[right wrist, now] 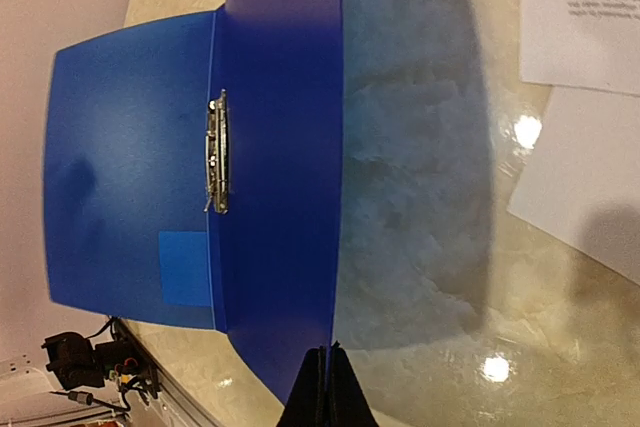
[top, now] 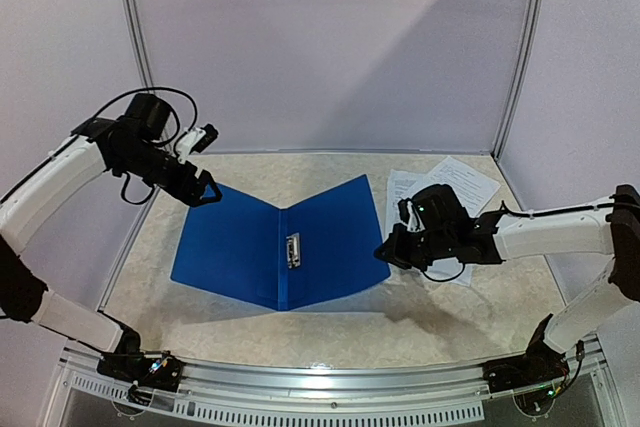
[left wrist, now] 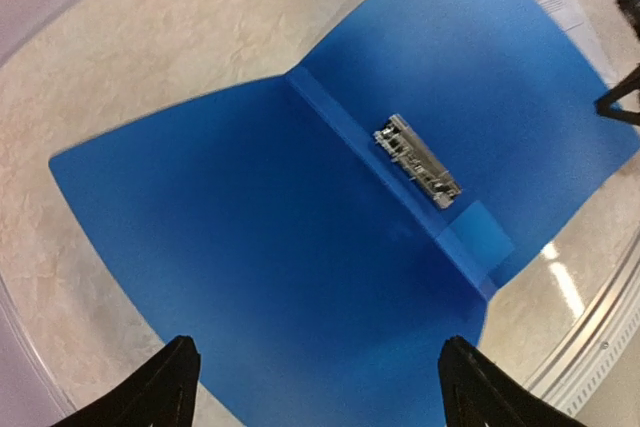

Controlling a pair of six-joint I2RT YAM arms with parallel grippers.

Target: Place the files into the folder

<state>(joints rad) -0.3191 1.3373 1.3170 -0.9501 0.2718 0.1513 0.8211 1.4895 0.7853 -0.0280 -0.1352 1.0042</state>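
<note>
One folder open on worktop, clip at spine, left end effector apart above left cover, right end effector clamped on right cover's edge, files beyond

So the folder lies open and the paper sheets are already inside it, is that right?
No. The folder lies open, but the paper sheets are not inside it; they lie on the table beside it, as the top external view shows.
</note>
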